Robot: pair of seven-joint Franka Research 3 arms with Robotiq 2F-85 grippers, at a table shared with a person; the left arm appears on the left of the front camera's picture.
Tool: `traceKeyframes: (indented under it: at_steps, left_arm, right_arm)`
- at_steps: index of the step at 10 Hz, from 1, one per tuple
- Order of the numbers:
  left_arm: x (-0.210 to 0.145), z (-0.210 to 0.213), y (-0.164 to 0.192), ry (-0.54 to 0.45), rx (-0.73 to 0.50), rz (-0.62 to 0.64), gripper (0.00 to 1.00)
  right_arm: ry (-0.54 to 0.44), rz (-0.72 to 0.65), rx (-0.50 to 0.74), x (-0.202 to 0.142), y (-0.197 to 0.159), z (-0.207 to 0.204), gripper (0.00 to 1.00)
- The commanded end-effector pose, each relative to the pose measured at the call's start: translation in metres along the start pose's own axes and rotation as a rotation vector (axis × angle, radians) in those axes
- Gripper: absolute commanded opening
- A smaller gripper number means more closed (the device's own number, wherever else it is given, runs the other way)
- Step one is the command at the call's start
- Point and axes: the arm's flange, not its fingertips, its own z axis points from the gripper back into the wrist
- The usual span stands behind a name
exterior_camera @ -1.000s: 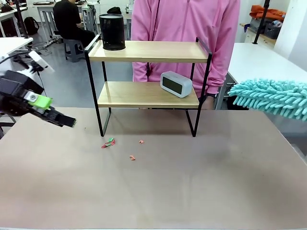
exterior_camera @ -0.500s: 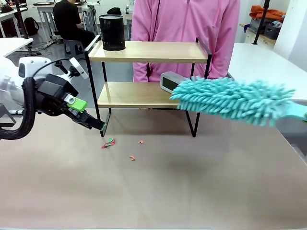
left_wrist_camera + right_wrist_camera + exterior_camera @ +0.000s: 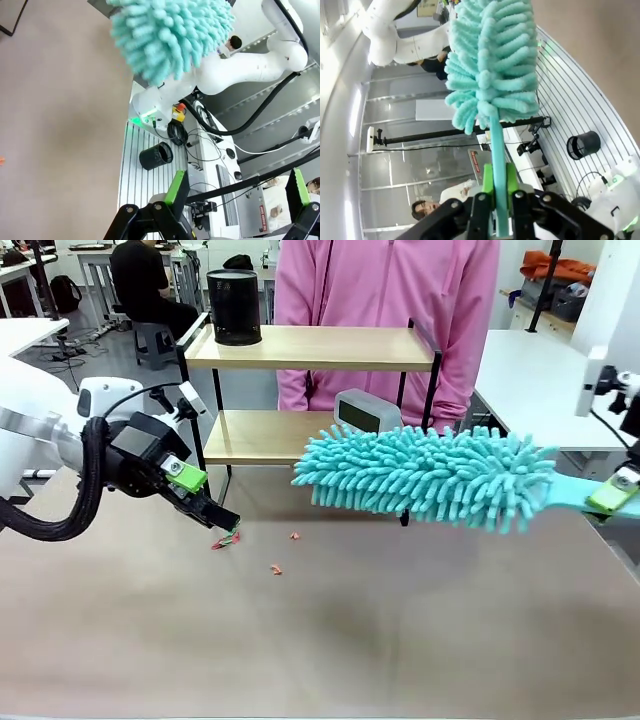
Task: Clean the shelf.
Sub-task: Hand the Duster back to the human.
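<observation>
The shelf point(image 3: 320, 347) stands at the table's far middle, with a black cylindrical holder point(image 3: 233, 307) on its top board and a grey clock point(image 3: 360, 409) on the lower one. My right gripper point(image 3: 610, 494) point(image 3: 499, 197) is shut on the handle of a fluffy teal duster point(image 3: 430, 478) point(image 3: 492, 60). The duster head hangs in front of the shelf's lower right part and hides its right front leg. My left gripper point(image 3: 217, 516) point(image 3: 240, 200) is open and empty, well above the table in front of the shelf's left front leg. The duster point(image 3: 170, 35) shows ahead of it.
Small red and green paper scraps point(image 3: 226, 537) lie on the brown tabletop point(image 3: 330, 640) before the shelf, some just past my left fingertips in the front view. A person in a pink top point(image 3: 385, 290) stands behind the shelf. A white table point(image 3: 540, 370) is at the right.
The duster swung in from the right and now hangs across the shelf's front. My left gripper moved right and slightly down, still well above the table.
</observation>
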Motion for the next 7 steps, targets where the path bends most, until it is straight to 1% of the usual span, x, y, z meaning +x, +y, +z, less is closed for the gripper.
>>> traceKeyframes:
  at_steps: [1, 3, 4, 7]
  left_arm:
    - [0.010, 0.000, 0.006, 0.017, -0.002, 0.023, 1.00]
    - [0.021, 0.000, 0.020, -0.019, 0.054, 0.023, 1.00]
    - [0.030, -0.004, 0.030, -0.025, 0.043, 0.029, 1.00]
    - [0.050, -0.024, 0.053, -0.050, 0.036, 0.063, 1.00]
  right_arm:
    - [0.040, 0.024, -0.012, 0.018, -0.004, 0.003, 0.00]
    - [0.061, 0.047, -0.002, 0.031, -0.007, -0.003, 0.00]
    - [0.077, 0.072, 0.005, 0.034, -0.006, -0.007, 0.00]
    - [0.160, 0.093, 0.036, 0.031, -0.008, -0.021, 0.00]
